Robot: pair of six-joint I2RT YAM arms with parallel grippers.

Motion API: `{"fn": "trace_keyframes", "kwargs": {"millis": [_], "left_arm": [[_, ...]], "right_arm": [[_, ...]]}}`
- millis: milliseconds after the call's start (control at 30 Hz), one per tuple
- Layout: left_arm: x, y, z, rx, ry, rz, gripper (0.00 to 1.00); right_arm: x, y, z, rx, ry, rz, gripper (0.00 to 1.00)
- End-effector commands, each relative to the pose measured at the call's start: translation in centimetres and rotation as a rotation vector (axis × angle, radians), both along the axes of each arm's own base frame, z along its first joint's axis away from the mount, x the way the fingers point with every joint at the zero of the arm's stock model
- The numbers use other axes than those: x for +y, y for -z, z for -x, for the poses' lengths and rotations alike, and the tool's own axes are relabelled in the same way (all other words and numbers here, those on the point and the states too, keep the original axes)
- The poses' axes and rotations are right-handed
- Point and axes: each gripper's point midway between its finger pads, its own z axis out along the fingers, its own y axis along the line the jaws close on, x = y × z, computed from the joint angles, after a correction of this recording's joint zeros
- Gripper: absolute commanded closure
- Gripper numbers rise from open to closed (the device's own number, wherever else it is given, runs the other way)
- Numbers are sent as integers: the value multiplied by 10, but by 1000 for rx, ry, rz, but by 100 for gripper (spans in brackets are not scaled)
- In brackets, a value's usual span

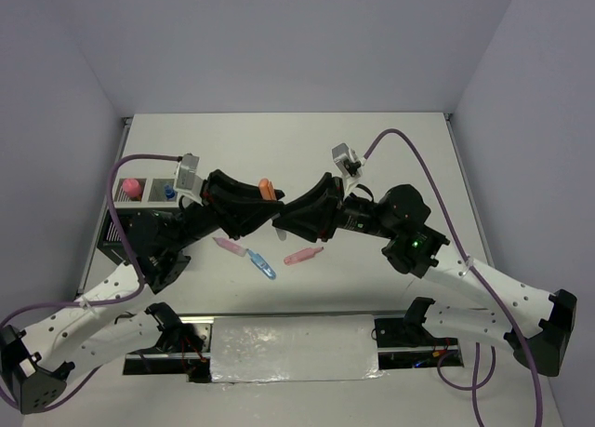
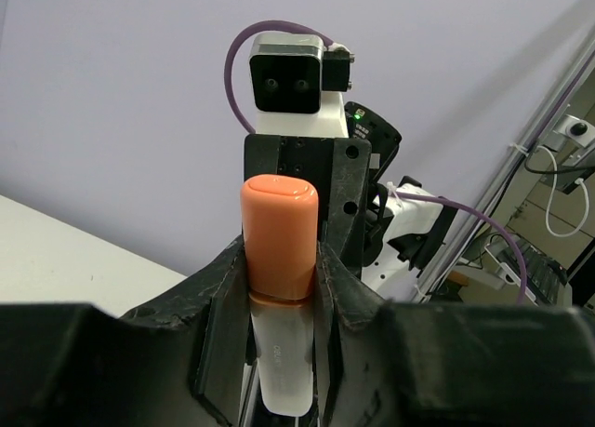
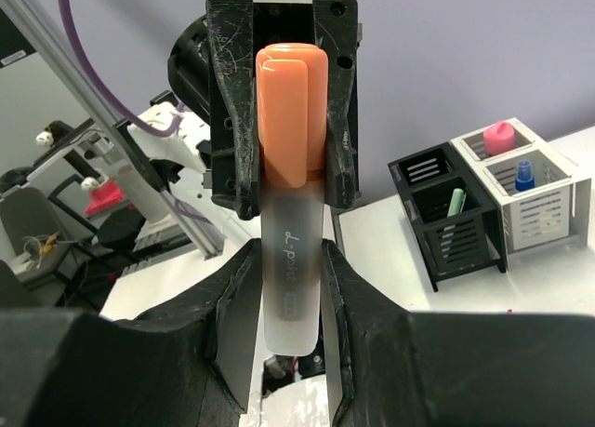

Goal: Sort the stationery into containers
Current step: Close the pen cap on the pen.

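Above a white table (image 1: 372, 148), the left gripper (image 2: 282, 271) clamps the cap of an orange-capped highlighter pen with a frosted white barrel (image 3: 291, 101), the right gripper (image 3: 291, 264) clasping its barrel, well apart from the black-and-white slatted desk organizer (image 3: 544, 208).

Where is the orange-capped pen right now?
The orange-capped pen is mid-air at the centre of the top view, clamped between the left gripper and the right gripper, with a loose pink pen on the table nearby.
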Motion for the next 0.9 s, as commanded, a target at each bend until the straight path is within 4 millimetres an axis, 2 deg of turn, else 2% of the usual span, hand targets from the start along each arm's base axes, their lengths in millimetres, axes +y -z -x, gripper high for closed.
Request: {"fn": "trace_keyframes", "kwargs": {"millis": [0,167,267,300,333,367,400,433,500,700,867], "left_arm": [[4,-22,10,-83,8,31,83],[0,-14,11,-72,32,16,92],[-3,-9,11,-61,49,7,86],[-3,-9,11,-63,52,8,100],[-4,-9,11,-63,57,10,100],[-3,-9,12,-63,55,18,100],[-1,-11,13,-72,53,23,100],[1,-15,16,-87,55,29,100],[3,-22,24,-131,65,28,100],[9,-34,33,-208,61,31,100],[8,-38,30,-204,47,25,100]], "right_arm": [[-7,-19,6,-44,-7,-60,97],[-9,-27,7,-58,-4,-70,97],[-11,-34,7,-70,5,-81,97],[-11,-36,7,-74,6,-83,95],[-11,-38,8,-82,2,-84,91],[-10,-37,9,-83,-3,-84,80],[-11,-38,9,-88,-4,-89,74],[-10,-34,10,-87,-11,-83,59],[-8,-29,9,-87,-16,-74,49],[0,-14,5,-65,-27,-38,45],[11,-5,3,-52,-56,-4,44]]}}
